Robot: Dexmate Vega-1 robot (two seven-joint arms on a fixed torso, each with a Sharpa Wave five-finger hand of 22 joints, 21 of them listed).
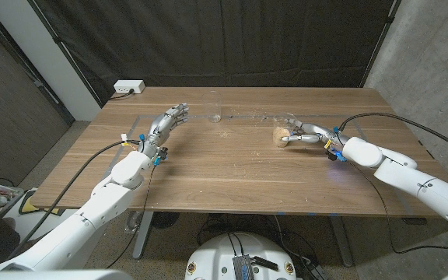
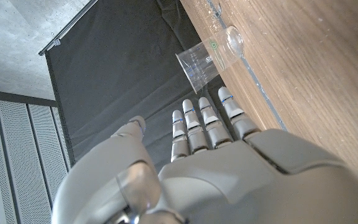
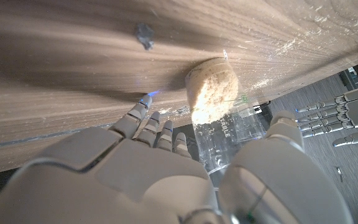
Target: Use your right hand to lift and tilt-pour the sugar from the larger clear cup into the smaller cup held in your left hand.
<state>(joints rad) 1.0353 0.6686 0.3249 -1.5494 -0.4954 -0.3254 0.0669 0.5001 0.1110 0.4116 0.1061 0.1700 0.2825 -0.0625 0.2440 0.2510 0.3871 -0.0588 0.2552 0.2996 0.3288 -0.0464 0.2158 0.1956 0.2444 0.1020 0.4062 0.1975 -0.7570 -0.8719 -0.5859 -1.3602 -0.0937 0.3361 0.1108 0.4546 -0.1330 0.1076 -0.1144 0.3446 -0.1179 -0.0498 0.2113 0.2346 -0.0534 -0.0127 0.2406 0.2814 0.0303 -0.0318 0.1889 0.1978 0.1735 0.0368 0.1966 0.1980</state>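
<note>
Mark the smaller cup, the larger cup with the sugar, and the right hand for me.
smaller cup (image 2: 199,63): left wrist view, on its clear side wall.
larger cup (image 3: 213,93): right wrist view, on the sugar-filled base.
right hand (image 1: 305,134): head view, on the middle of the hand, at the cup.
</note>
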